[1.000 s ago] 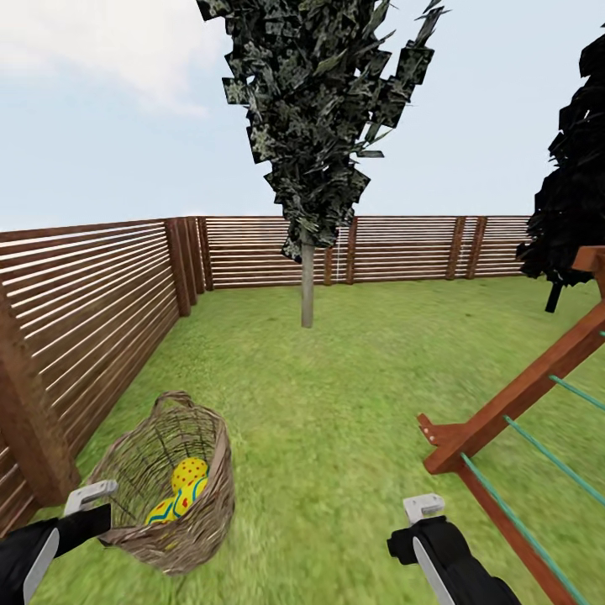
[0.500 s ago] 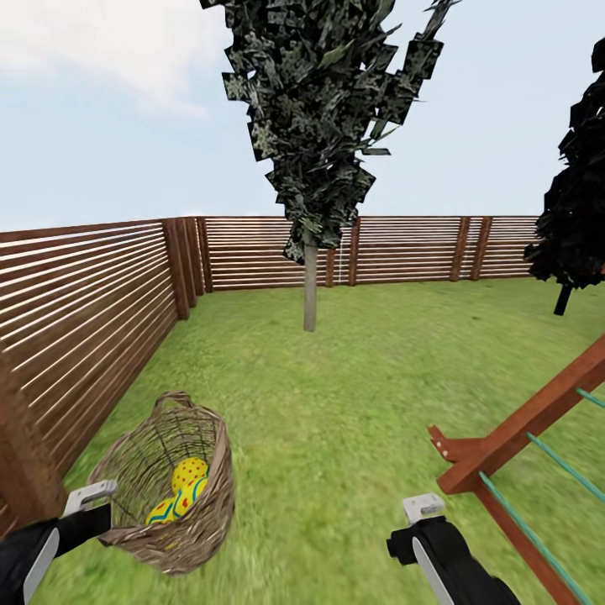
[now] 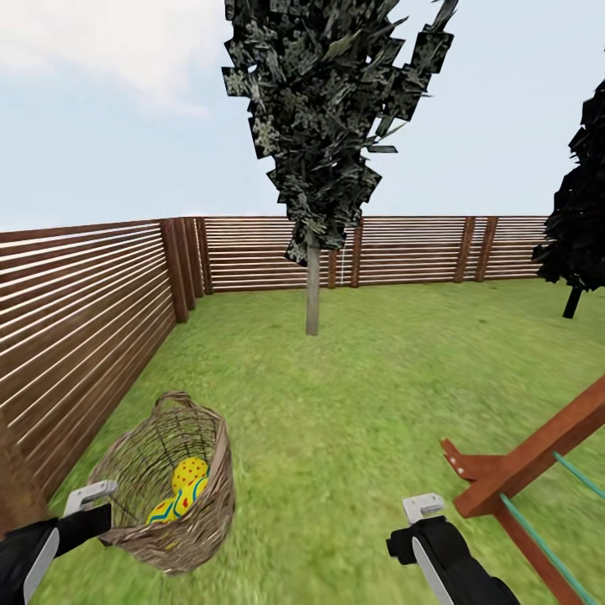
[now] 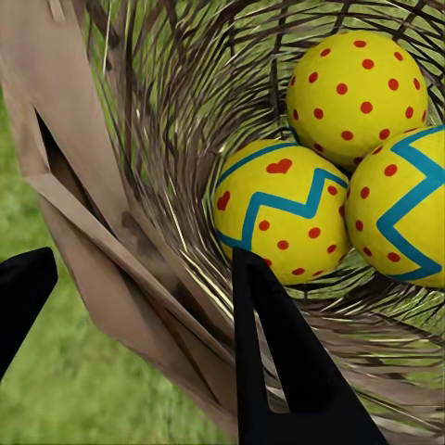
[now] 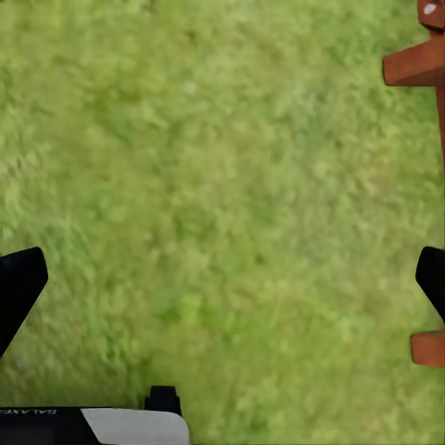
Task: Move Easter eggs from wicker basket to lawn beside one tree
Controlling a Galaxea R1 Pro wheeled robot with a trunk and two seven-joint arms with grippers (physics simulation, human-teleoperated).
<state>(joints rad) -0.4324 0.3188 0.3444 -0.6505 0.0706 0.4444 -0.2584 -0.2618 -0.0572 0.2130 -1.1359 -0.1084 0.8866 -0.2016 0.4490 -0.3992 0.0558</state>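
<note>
While the left gripper [image 4: 139, 306] clamps the rim of the wicker basket [image 3: 165, 483], one finger inside the weave and the other outside against the wall, the basket hangs tilted at the lower left of the head view, close to the brown slat fence [image 3: 84, 302]. All three eggs [image 4: 278, 211] lie together at the bottom of the basket, touching one another: one dotted red, two with blue zigzag bands. Over bare lawn [image 3: 336, 403] the right gripper [image 5: 218, 278] hovers with its fingers spread wide and nothing between them, near the red-brown wooden frame [image 3: 521, 466] with green cords at the right. Ahead, well apart from the basket, a tree [image 3: 313, 290] with a pale straight trunk stands on the grass before the back fence.
</note>
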